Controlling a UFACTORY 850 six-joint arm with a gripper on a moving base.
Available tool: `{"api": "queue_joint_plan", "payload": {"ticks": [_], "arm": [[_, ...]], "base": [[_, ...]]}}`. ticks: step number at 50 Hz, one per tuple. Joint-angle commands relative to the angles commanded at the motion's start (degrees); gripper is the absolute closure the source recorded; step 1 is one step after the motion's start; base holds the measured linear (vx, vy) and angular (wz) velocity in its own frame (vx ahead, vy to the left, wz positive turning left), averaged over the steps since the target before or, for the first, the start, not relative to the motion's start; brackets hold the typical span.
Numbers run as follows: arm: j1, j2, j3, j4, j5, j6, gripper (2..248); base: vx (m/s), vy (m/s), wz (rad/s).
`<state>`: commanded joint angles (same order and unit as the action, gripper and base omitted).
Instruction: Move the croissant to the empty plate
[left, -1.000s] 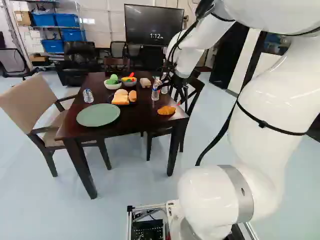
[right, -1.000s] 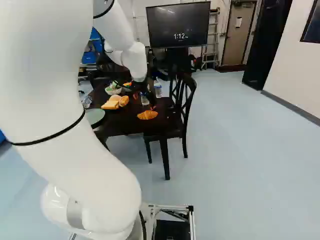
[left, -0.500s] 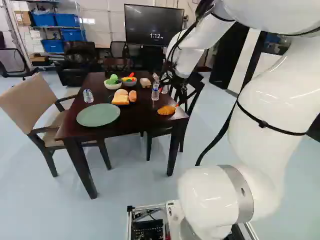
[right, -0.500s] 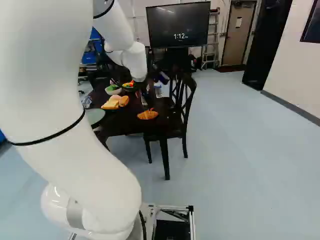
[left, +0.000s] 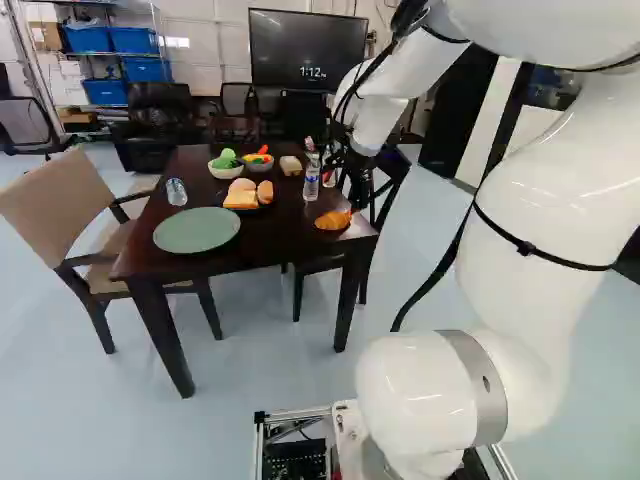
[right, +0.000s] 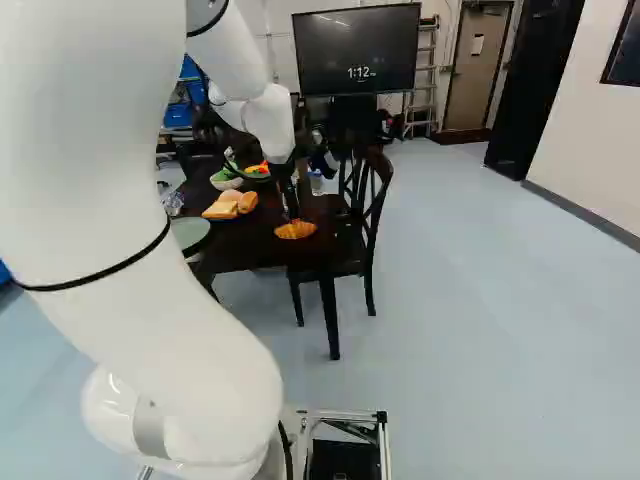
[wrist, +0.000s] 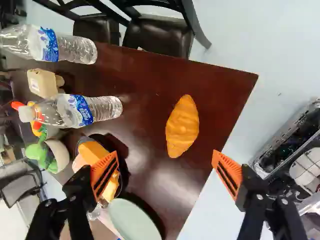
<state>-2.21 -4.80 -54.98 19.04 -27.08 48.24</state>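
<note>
My gripper (right: 290, 198) hangs over the table near the croissant (right: 296, 230), with its tips above the tabletop. In the wrist view the gripper (wrist: 165, 162) stands wide open, nothing between its orange pads. The golden-brown croissant (wrist: 182, 126) lies on the dark wood ahead of the fingers, close to the table corner, not touched. The pale green plate (left: 197, 230) is bare, near the table's front left corner in the left base view; the wrist view shows part of this plate (wrist: 132, 225) beside one finger.
Water bottles (left: 311, 180) stand behind the croissant. A dark plate with bread (left: 241, 196), bowls of toy food (left: 226, 166) and another bottle (left: 176, 191) are on the table (left: 270, 240). Chairs (right: 372, 205) stand at its sides.
The gripper has swung round at the wrist and still points just as steeply down by the croissant. The base, the croissant and the plate have not moved.
</note>
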Motion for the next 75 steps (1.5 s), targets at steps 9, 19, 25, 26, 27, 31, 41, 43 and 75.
{"api": "queue_joint_plan", "payload": {"ticks": [9,19,25,26,27,31,41,43,75], "arm": [[0.0,0.0,0.0,0.0,0.0,0.0,3],[0.0,-0.3,-0.3,0.0,0.0,0.0,3],[0.0,-1.0,-1.1,0.0,-0.4,0.0,3],[0.0,-1.1,-1.2,0.0,-0.6,0.0,3],[0.0,-1.3,-1.4,0.0,-0.7,0.0,3],[0.0,-1.8,-2.0,0.0,-1.2,0.0,3],[0.1,-3.2,-3.5,0.0,-2.8,0.0,3],[0.1,-3.6,-3.9,0.0,-3.1,0.0,3],[-0.2,-6.1,-6.8,0.0,-8.6,0.0,3]], "base": [[0.000,0.000,0.000],[0.000,0.000,0.000],[0.000,0.000,0.000],[0.000,0.000,0.000],[0.000,0.000,0.000],[0.000,0.000,0.000],[0.000,0.000,0.000],[0.000,0.000,0.000],[0.000,0.000,0.000]]}}
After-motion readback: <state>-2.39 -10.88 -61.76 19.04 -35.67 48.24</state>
